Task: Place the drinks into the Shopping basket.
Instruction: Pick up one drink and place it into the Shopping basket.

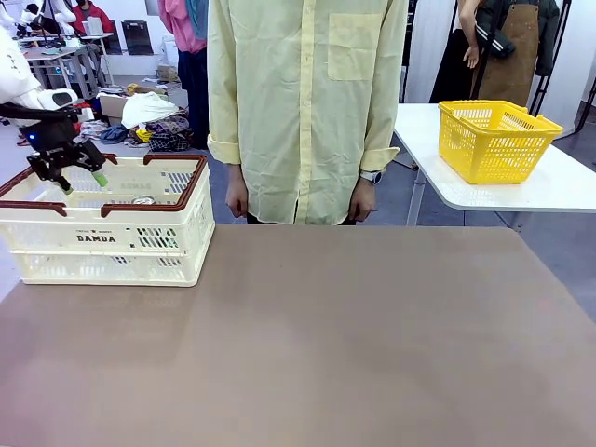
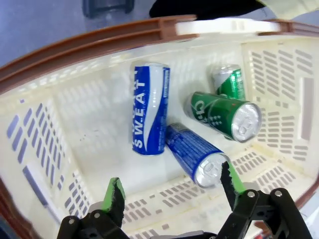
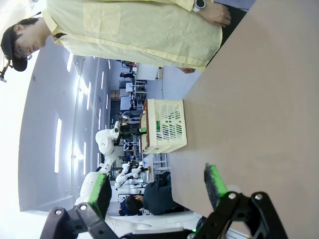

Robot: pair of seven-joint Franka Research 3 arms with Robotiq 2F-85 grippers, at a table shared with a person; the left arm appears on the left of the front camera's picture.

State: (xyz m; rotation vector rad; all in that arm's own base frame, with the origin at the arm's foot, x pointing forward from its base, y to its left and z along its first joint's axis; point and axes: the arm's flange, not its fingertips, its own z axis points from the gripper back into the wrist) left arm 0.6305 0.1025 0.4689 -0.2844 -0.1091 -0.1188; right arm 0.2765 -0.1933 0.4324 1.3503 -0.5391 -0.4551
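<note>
The left gripper (image 2: 172,191) hangs released over the cream-white slotted plastic basket with its dark brown rim (image 2: 89,42), at the brown surface's (image 1: 326,335) left. Two blue cans (image 2: 149,112) and two green cans (image 2: 222,114) lie inside. The right gripper (image 3: 157,189) is spread wide, empty.

Four drink cans are counted in the left wrist view: two blue cans, one (image 2: 148,108) lettered "SWEAT" and a second (image 2: 195,155) beside it, and two green cans, one (image 2: 225,115) lying on its side and another (image 2: 228,80) behind it. One cream-white Shopping basket (image 1: 102,244) is seen at the far left of the table, and one yellow mesh basket (image 1: 494,140) on the far right table. One person (image 1: 303,107) is seen at the far side.
</note>
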